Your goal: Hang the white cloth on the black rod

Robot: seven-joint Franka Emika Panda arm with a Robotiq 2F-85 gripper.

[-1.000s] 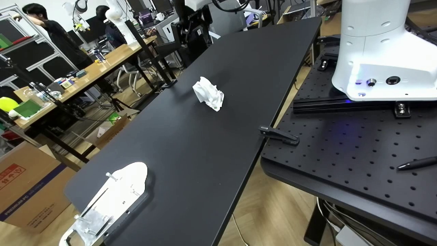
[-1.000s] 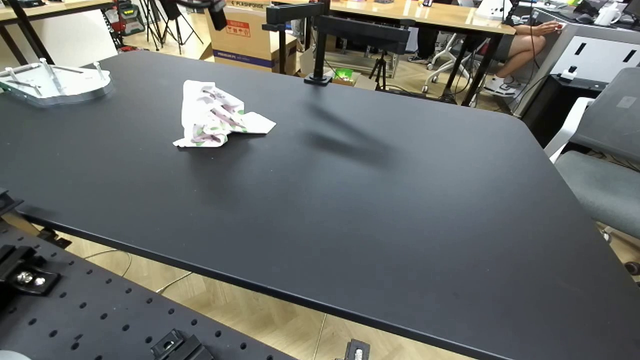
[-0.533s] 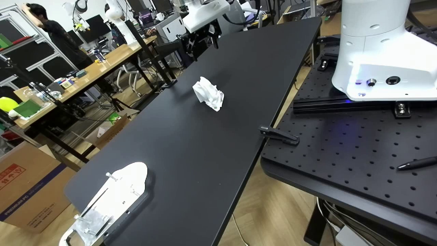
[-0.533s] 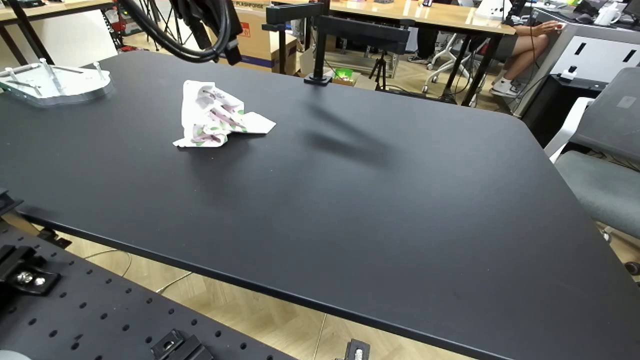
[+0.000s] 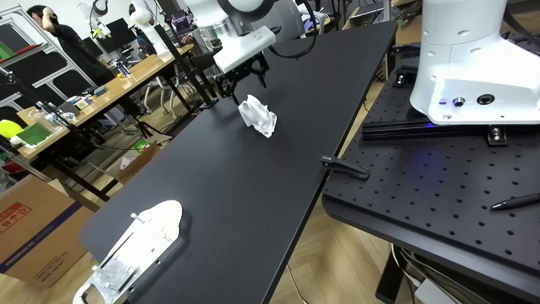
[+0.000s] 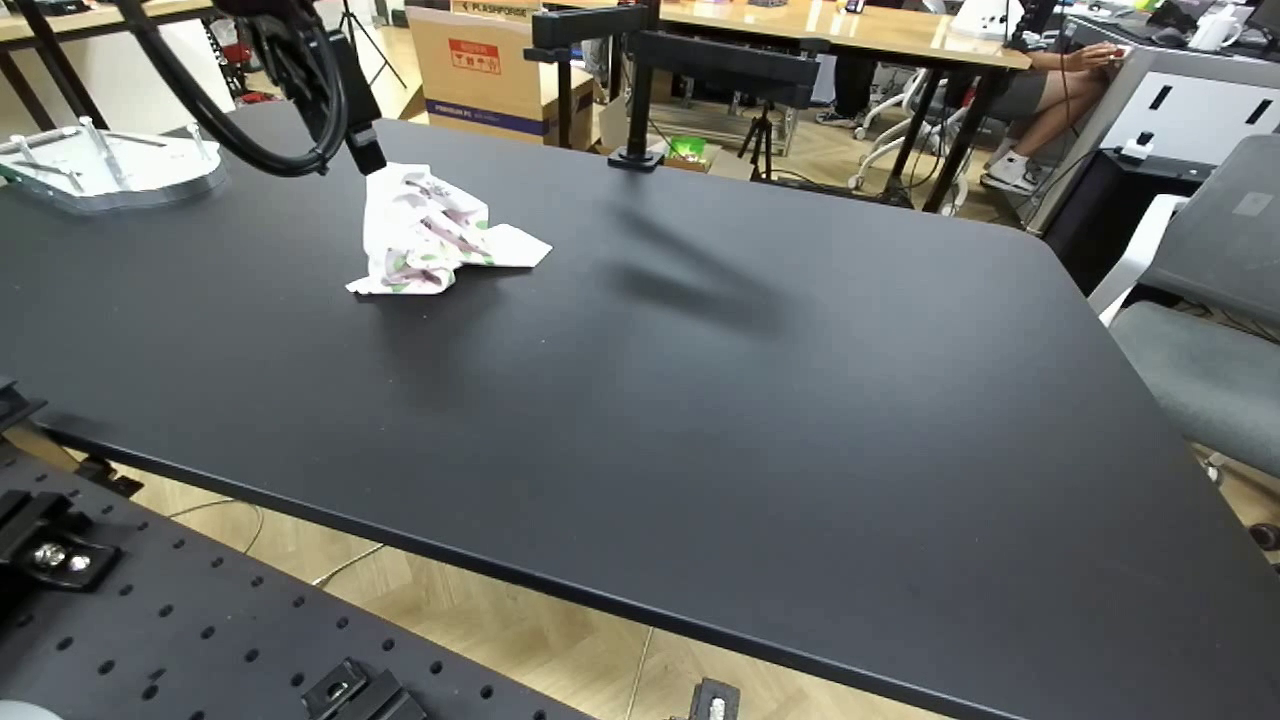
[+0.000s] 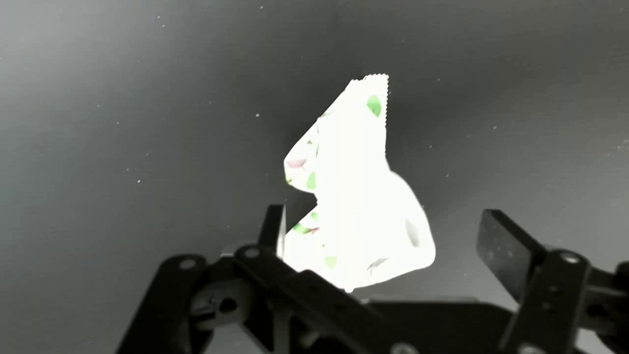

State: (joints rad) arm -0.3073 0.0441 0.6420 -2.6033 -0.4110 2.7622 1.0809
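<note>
White cloth (image 7: 351,196), green and pink print, crumpled on black desk (image 5: 228,190). End effector (image 7: 381,226) above it, fingers (image 7: 506,250) spread wide, nothing gripped; in wrist view cloth sits between them, one finger overlapping its edge. Hard to tell from exterior views whether fingertip touches it. Black rod (image 6: 727,68) juts sideways from upright post (image 6: 640,120) at desk's edge, apart from cloth. White pegged plate (image 5: 145,238) lies near desk corner.
</note>
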